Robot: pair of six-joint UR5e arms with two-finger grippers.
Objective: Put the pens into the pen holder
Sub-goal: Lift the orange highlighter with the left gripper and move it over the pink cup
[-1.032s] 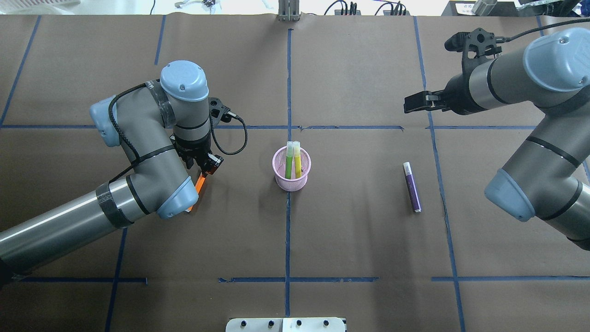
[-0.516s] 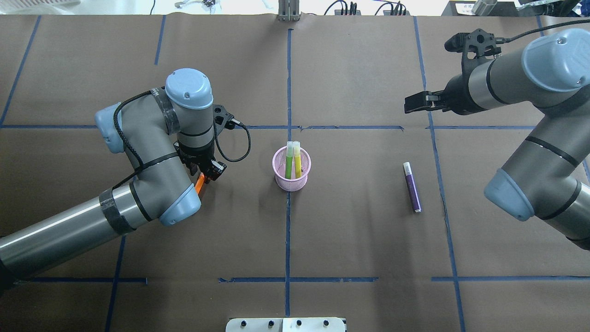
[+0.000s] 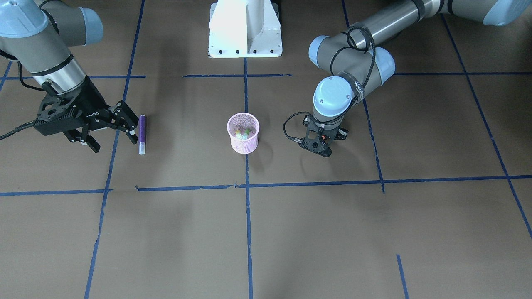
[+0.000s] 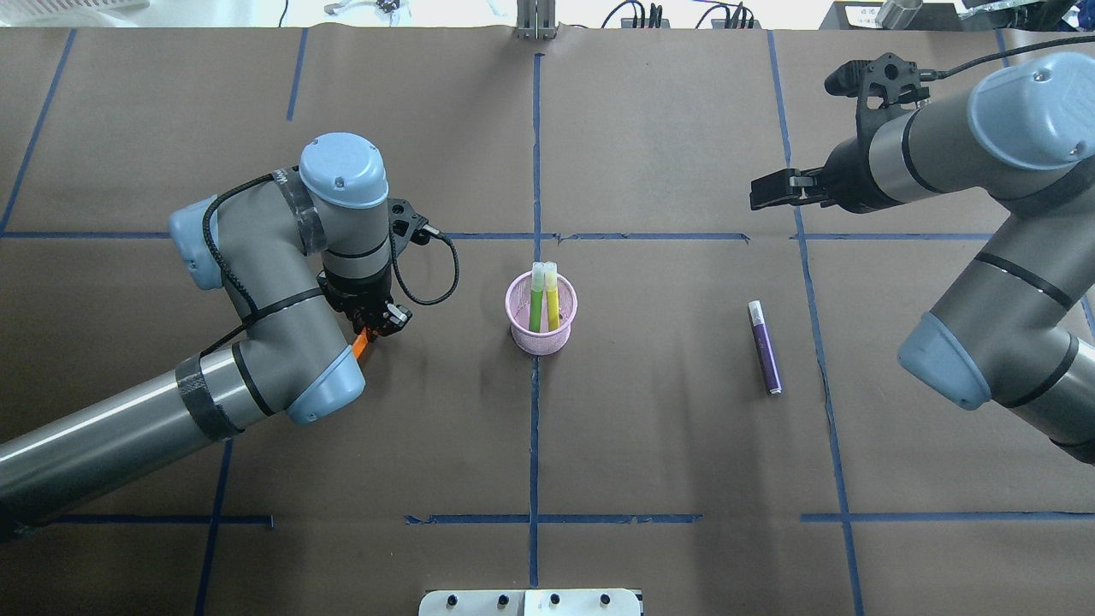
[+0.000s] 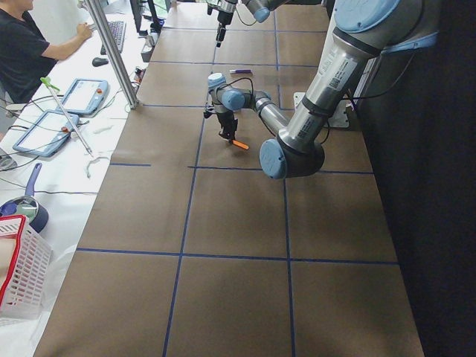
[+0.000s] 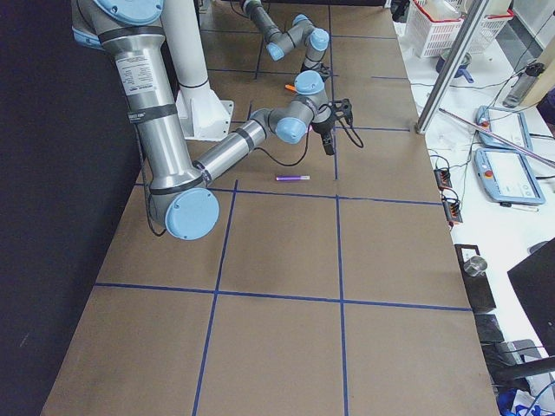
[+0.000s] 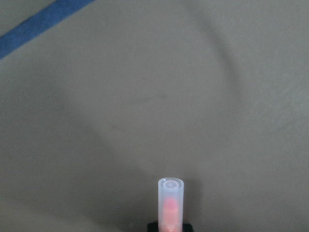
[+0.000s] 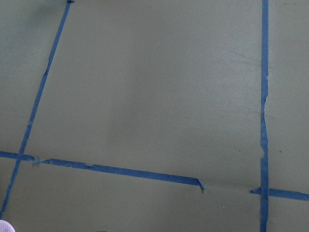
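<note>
The left gripper (image 4: 376, 323) is closed on the orange pen (image 4: 361, 346). From overhead only a short orange stub shows below the fingers. The left wrist view adds the pale cap end (image 7: 171, 203), which points up towards the camera. The exterior left view shows the pen (image 5: 239, 144) slanting out from under the gripper. The front-facing view hides the pen almost wholly behind the gripper body (image 3: 320, 143).

The right gripper (image 3: 112, 135) hangs with its fingers spread wide and nothing between them. That spread is plain only from the front; overhead it reads as a dark, narrow shape (image 4: 761, 190). The purple pen (image 4: 764, 346) lies flat just beside that gripper in the front view, and well apart from the pink pen holder (image 4: 541, 338) at the table's middle. In the holder stand a green pen (image 4: 535, 310) and a yellow pen (image 4: 553, 310).

A second ago a long stretch of the orange pen showed by the left gripper; now far less shows. The right arm, purple pen and holder are unchanged.
</note>
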